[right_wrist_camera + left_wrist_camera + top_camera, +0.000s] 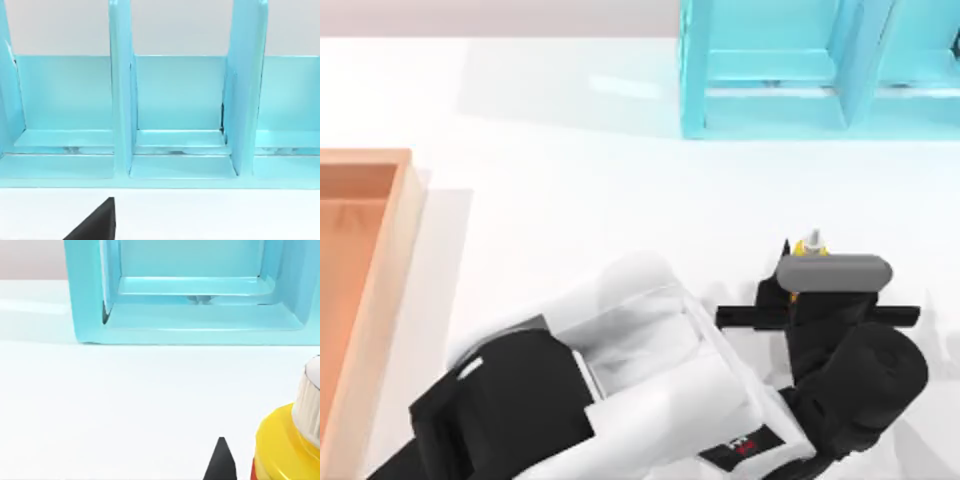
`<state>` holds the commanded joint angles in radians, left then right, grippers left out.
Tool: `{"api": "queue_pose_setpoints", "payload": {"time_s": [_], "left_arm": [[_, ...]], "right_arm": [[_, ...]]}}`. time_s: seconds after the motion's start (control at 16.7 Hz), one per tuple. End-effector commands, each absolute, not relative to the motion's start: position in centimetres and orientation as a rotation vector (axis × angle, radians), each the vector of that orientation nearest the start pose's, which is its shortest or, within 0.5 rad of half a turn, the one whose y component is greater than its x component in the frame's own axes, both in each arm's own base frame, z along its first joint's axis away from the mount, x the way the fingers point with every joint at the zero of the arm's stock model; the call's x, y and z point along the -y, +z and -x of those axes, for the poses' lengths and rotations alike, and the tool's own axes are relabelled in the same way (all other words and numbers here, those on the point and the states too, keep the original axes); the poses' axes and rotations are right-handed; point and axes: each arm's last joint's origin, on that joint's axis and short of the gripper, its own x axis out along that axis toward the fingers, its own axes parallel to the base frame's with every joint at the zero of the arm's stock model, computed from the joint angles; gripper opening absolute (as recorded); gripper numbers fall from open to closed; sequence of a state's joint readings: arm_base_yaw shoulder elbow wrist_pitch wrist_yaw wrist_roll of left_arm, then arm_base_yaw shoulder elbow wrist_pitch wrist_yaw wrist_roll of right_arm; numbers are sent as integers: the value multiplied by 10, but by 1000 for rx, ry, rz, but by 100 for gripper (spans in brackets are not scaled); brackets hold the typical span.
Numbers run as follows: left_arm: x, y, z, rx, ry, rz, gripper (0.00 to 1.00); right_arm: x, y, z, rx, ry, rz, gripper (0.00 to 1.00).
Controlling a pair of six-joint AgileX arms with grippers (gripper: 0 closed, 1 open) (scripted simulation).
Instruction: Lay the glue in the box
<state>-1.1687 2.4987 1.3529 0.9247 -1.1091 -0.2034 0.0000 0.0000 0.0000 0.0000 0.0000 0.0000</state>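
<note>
- The left arm is seen stretched across the lower middle of the table in the top view, and its gripper is placed at the right part of the table, around the glue.
- Only the white cap and a bit of yellow of the glue are seen above the wrist from the top; the bottle is standing upright on the table.
- In the left wrist view the glue is seen close, beside one dark fingertip.
- Whether the claw is spread or pressed on the bottle cannot be told.
- The box is placed at the left edge of the table, well apart from the glue.
- The cyan shelf is standing at the far right side, behind the glue.
- In the right wrist view the shelf is faced, and one dark fingertip is seen above the table.
</note>
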Motion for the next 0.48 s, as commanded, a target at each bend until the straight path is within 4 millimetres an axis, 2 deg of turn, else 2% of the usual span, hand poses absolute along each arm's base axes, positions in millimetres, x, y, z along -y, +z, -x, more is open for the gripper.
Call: {"api": "queue_pose_setpoints", "payload": {"time_s": [0.18,0.36,0.48], "left_arm": [[421,66,-215,-102,-21,11,0],[420,99,-214,-99,-24,20,0],[420,107,-212,-100,-24,16,0]], "right_arm": [[1,160,-106,0,0,0,100],[1,160,-106,0,0,0,100],[1,160,-106,0,0,0,100]]}}
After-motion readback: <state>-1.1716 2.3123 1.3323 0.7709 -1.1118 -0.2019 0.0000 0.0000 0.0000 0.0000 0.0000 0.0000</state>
